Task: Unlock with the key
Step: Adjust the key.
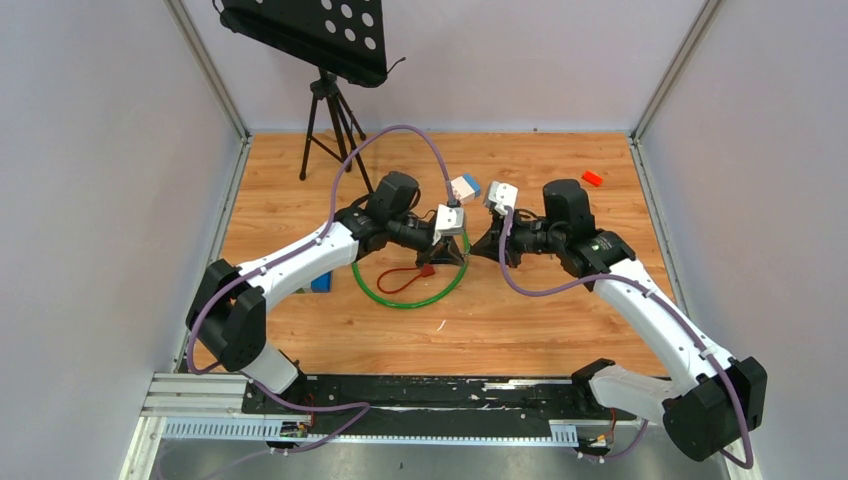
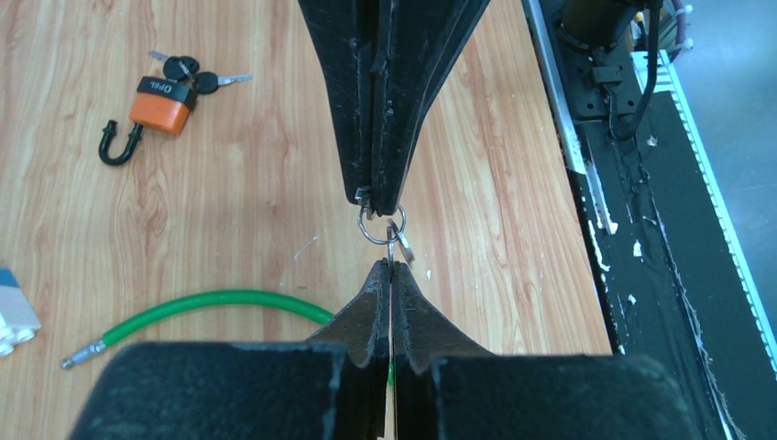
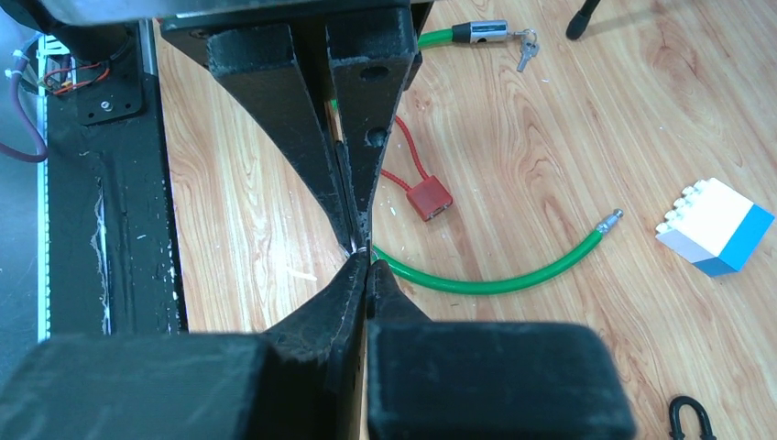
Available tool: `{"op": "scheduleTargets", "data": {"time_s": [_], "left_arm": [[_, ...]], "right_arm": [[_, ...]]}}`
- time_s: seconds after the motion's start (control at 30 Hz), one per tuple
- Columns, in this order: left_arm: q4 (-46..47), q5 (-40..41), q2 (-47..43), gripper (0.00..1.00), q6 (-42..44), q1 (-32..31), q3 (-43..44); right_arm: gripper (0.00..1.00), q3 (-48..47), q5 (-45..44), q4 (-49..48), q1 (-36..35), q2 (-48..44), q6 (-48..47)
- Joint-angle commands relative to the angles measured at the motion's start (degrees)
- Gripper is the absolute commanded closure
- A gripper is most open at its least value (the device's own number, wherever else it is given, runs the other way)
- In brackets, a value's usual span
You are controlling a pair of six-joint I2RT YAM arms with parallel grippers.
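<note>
Key (image 2: 396, 249): blade buried inside the closed left gripper (image 2: 389, 270), only a sliver visible under the key ring (image 2: 381, 225). Green cable lock (image 2: 211, 303) passes behind that gripper. Toy block (image 2: 13, 313) cropped at left frame edge. Overhead: key too small to resolve.

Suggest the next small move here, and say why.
Probably open the right hand: both hands are shut tip to tip on the same key ring, the left hand apparently pinching the key, which can't reach a lock while both hold on.
</note>
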State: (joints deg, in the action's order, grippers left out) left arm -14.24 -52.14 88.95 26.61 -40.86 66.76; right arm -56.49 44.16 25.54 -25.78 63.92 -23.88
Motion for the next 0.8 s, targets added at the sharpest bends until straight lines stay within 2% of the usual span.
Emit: {"op": "scheduleTargets", "data": {"time_s": [0.0,0.3,0.6,0.77], "left_arm": [[-7.01,4.25,-0.84,1.00,1.50,-0.18,4.09],[-9.78,6.23,-3.75,1.00,2.61,-0.18,3.11],[-6.80,4.70,-4.62,1.00,0.10,-0.18,2.75],[-7.28,5.87,-5.08,1.00,0.00,-0.19,2.59]], "right_arm": [[0.99,-0.28,-0.53,-0.23,0.63,0.03,-2.68],[1.00,0.56,0.33,-0.17,1.09,0.51,-3.10],[1.00,0.44,1.69,0.50,1.22,1.29,-3.12],[0.93,0.40,1.88,0.89,1.58,0.95,-3.31]]}}
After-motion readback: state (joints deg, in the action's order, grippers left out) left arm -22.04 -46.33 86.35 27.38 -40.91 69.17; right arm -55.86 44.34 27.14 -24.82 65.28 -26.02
